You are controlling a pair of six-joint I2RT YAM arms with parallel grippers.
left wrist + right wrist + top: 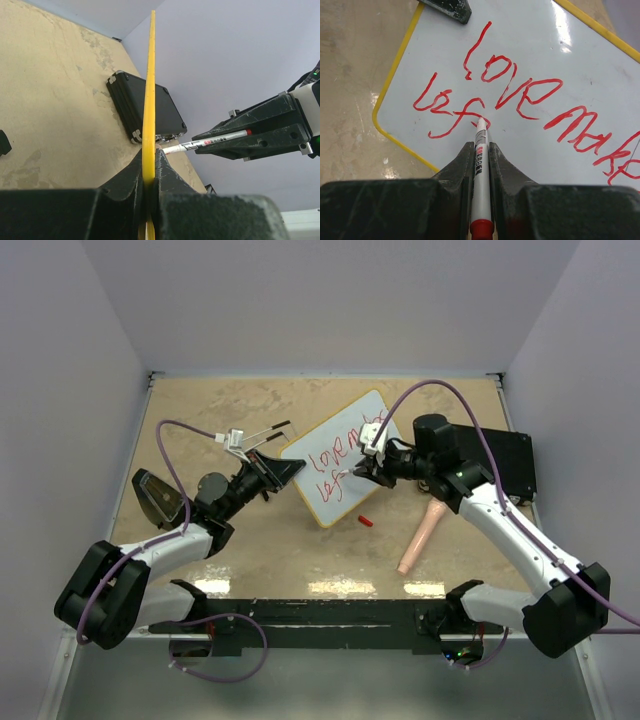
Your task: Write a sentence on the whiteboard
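Observation:
The whiteboard is white with a yellow rim and is held tilted at mid table. My left gripper is shut on its left edge; in the left wrist view the yellow rim runs up edge-on from between my shut jaws. My right gripper is shut on a white marker with a red end. The marker's tip touches the board face at the end of the second line. The sentence reads "love make" above "lef" in red. The marker also shows in the left wrist view.
A black case lies at the right, also in the left wrist view. A red cap and a pink stick-like thing lie below the board. A black object lies at the left. White walls stand around the table.

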